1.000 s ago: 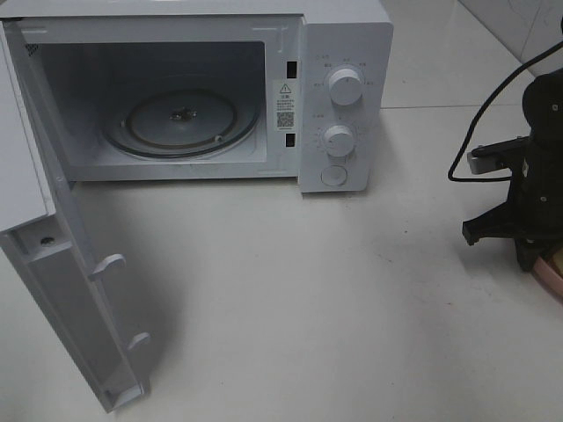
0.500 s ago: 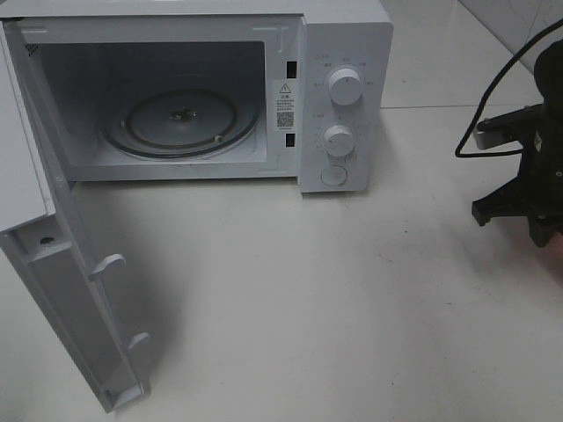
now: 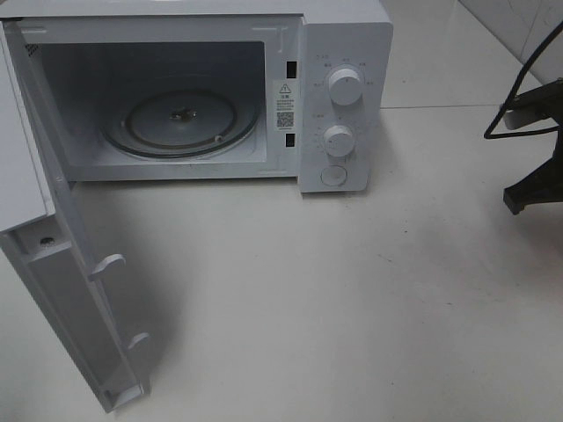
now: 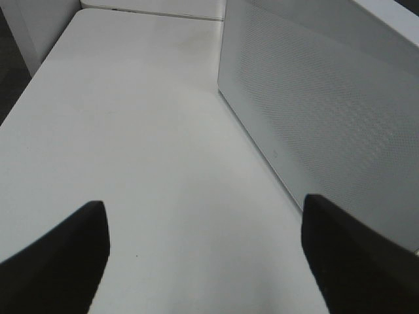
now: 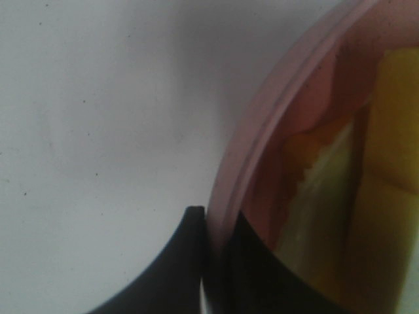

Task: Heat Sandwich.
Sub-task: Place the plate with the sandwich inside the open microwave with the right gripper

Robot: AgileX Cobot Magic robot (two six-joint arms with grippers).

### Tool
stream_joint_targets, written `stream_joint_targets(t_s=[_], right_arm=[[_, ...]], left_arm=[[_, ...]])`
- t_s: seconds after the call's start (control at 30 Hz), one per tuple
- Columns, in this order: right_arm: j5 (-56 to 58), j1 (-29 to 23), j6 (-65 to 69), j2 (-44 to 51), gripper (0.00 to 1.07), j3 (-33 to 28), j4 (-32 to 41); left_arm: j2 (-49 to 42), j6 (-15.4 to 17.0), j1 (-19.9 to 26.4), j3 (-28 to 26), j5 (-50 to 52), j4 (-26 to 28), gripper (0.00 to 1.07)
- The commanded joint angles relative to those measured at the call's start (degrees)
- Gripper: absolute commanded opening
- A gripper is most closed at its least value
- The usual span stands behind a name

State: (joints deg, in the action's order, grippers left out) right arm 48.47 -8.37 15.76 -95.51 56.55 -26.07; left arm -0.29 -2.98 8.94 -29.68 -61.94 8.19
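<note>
Exterior high: shows white microwave [image 3: 345, 35] at back of pale table [image 3: 352, 308], door [image 3: 79, 308] swung wide open toward left of view, glass turntable [image 3: 180, 119] bare inside. Shows two round knobs, upper [image 3: 344, 86] and lower [image 3: 338, 139], on control panel, round button [image 3: 333, 176] just under them. Catches only a black part of right arm [image 3: 533, 192] at right edge, well apart from microwave, with black cable [image 3: 519, 97] looping above it. Cannot see sandwich, either gripper, or left arm here. Left wrist: looks down on bare table with left gripper [image 4: 203, 203] released, dark fingers [image 4: 65, 261] spread wide, nothing between them. Hovers just beside a perforated white panel [image 4: 327, 111] standing upright on table; cannot tell from this view alone which part of microwave. Right wrist: shows right gripper [image 5: 216, 252] clenched on rim of pink plate [image 5: 262, 131], one dark finger [image 5: 183, 268] outside rim, the other inside, pinching the edge between them. Finds sandwich [image 5: 324, 196] lying on that plate, pale white and yellow layers visible, close to the inner finger but not gripped. Blurred at this range; cannot tell whether plate rests on table or hangs above it.
</note>
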Motion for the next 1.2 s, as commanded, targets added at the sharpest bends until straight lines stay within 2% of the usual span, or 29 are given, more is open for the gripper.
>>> stream_joint_targets(t_s=[0.03,0.47,0.6,0.77,0.9,1.07,1.2], right_arm=[[-0.63,-2.98,0.0,3.95,0.0,-3.32,-2.29],[2.01,-13.87,0.74,10.89,0.0,-9.0,-1.66],[2.64,-21.08,1.26,13.01,0.0,-11.75,-1.6],[3.38,-24.64,1.26,13.35,0.0,-12.26,-1.66],[3.78,-33.29,1.26,13.35,0.0,-12.32,-3.72],[2.86,-37.41,-0.23,13.35,0.0,-12.26,-4.76],[-1.32,-42.91,-8.65,13.35,0.0,-12.26,-5.1]], left_arm=[[-0.29,0.06,-0.23,0.23,0.8,0.46,0.76],[-0.29,0.06,-0.23,0.23,0.8,0.46,0.76],[-0.29,0.06,-0.23,0.23,0.8,0.46,0.76],[-0.29,0.06,-0.23,0.23,0.8,0.46,0.76],[-0.29,0.06,-0.23,0.23,0.8,0.46,0.76],[-0.29,0.06,-0.23,0.23,0.8,0.46,0.76],[-0.29,0.06,-0.23,0.23,0.8,0.46,0.76]])
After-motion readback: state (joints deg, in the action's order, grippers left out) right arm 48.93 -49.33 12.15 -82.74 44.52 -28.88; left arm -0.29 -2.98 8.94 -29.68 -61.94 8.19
